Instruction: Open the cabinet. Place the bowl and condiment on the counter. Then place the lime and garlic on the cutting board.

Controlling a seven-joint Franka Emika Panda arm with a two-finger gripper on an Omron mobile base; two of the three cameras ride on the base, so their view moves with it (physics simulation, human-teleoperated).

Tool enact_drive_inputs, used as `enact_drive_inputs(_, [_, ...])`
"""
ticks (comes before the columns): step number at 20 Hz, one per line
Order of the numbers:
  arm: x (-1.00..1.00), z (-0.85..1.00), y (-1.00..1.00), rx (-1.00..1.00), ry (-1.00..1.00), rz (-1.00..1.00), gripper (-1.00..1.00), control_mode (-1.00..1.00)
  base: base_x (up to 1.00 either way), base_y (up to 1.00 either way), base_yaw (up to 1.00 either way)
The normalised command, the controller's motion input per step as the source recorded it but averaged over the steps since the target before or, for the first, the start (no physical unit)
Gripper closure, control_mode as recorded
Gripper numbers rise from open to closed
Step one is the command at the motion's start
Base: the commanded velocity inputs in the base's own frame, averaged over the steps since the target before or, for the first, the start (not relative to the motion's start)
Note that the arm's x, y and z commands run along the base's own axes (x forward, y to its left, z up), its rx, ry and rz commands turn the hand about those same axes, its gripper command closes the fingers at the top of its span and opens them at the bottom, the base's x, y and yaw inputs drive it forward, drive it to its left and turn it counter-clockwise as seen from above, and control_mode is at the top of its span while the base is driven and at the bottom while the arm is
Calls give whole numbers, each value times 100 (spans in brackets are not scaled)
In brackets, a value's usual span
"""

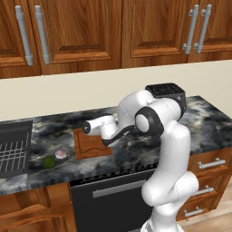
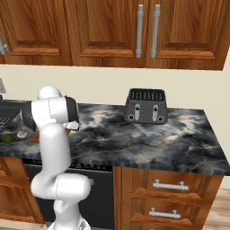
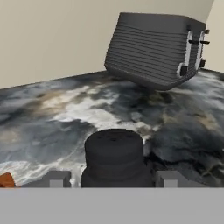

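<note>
The condiment [image 3: 114, 151], a small black bottle, stands upright between my gripper [image 3: 113, 179] fingertips [image 3: 56, 178], which are open around it low over the counter [image 3: 52, 113]. The cutting board [image 1: 90, 144] lies just left of the bent arm, and its corner [image 3: 4, 179] shows beside the hand. Left of the board sit the garlic [image 1: 60, 154] and the lime [image 1: 49, 162] on the stone, also seen as garlic [image 2: 21, 133] and lime [image 2: 6, 137]. The cabinet [image 1: 158, 27] [image 2: 108, 27] has both doors closed. The bowl is out of view.
A dark toaster [image 2: 146, 106] [image 3: 153, 52] stands at the back wall ahead of the hand. A dark sink rack [image 1: 13, 149] sits at the far left. Open marbled counter [image 2: 148, 139] stretches between hand and toaster. Drawers [image 2: 168, 185] lie below.
</note>
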Motion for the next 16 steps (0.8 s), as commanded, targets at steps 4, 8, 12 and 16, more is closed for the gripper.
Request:
enact_drive_inputs(4, [-39,-23,-2,9,-18,-4,-100,-100,0,0,0])
enact_drive_inputs(8, [-55,-3,2,2,-18,-3,-100,-100,0,0,0])
enact_drive_inputs(12, [-61,0,18,0,-15,-2,-100,-100,0,0,0])
enact_drive_inputs(16, [-50,1,16,0,-14,0,-100,-100,0,0,0])
